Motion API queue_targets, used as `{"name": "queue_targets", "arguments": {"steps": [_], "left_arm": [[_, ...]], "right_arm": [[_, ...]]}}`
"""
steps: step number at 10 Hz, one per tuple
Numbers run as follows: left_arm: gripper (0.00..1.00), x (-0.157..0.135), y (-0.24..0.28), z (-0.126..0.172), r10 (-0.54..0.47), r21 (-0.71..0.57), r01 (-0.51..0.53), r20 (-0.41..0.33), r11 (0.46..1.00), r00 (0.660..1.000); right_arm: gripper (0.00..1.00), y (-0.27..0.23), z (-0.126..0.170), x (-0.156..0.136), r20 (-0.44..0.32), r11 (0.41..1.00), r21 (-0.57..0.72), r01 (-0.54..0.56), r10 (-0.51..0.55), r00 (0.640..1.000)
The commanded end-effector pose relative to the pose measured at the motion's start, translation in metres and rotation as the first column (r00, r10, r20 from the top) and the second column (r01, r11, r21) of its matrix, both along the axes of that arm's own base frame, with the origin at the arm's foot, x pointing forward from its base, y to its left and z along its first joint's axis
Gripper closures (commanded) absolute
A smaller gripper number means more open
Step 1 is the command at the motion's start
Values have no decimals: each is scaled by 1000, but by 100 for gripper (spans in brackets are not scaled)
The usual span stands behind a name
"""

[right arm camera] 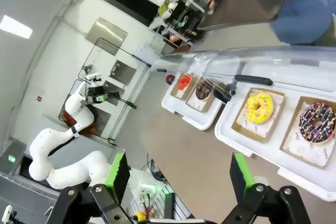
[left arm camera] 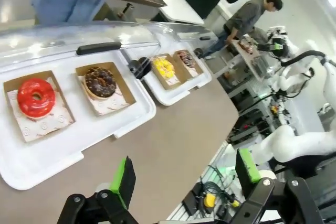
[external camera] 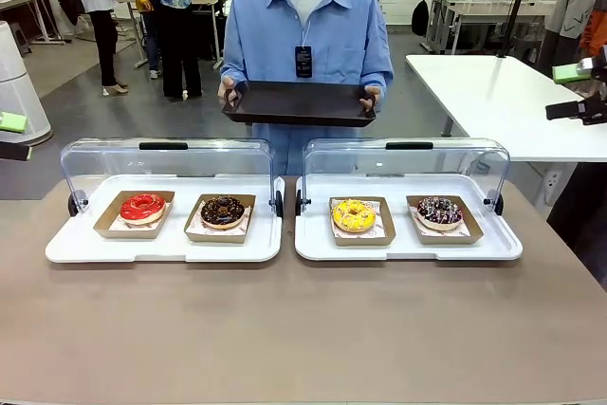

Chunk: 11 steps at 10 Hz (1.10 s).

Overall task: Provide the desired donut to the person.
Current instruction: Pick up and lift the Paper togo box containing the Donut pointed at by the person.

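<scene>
Standing at the far side of the bench (external camera: 303, 329), the person (external camera: 303, 35) held a black tray (external camera: 300, 101) w/ both hands. Red donut (external camera: 142, 207) & choc donut (external camera: 223, 211) sat in card holders on the left white tray (external camera: 76, 244), yellow donut (external camera: 354, 215) & sprinkled donut (external camera: 439, 211) on the right white tray (external camera: 398, 246), clear lids up. Couldn't tell which one was wanted tbh. Left end effector (left arm camera: 186, 171) hung over the bench near the left white tray, fingers spread wide, nothing in it. Right end effector (right arm camera: 178, 170) was just as wide, empty too.
</scene>
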<state>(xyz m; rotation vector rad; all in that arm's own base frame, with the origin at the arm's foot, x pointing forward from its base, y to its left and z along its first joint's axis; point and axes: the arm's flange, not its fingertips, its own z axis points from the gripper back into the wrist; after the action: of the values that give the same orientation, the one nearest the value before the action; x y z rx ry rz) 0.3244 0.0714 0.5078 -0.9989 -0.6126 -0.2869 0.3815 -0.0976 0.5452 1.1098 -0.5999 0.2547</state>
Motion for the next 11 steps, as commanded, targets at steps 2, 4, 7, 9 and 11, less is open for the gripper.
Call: {"name": "queue_targets", "arguments": {"steps": [2, 4, 7, 9, 11], "left_arm": [[0, -6, -13, 0, 33, 78, -41, 96, 996, 995], [0, -9, -12, 3, 20, 129, -43, 172, 991, 985], [0, -14, -13, 4, -81, 255, 8, 276, 967, 958], [0, -17, -12, 3, -128, 298, 41, 278, 954, 952], [0, -21, -6, 2, -195, 360, 87, 275, 929, 942]], "right_arm": [[0, 9, -1, -8, 126, 999, -36, 22, -17, 992], [0, 6, 0, -11, 205, 999, -51, -3, 14, 979], [0, 2, -2, -14, 301, 992, -111, -65, 96, 949], [0, 0, -5, -12, 318, 986, -137, -100, 139, 938], [0, 2, -6, -13, 310, 970, -199, -140, 198, 930]]}}
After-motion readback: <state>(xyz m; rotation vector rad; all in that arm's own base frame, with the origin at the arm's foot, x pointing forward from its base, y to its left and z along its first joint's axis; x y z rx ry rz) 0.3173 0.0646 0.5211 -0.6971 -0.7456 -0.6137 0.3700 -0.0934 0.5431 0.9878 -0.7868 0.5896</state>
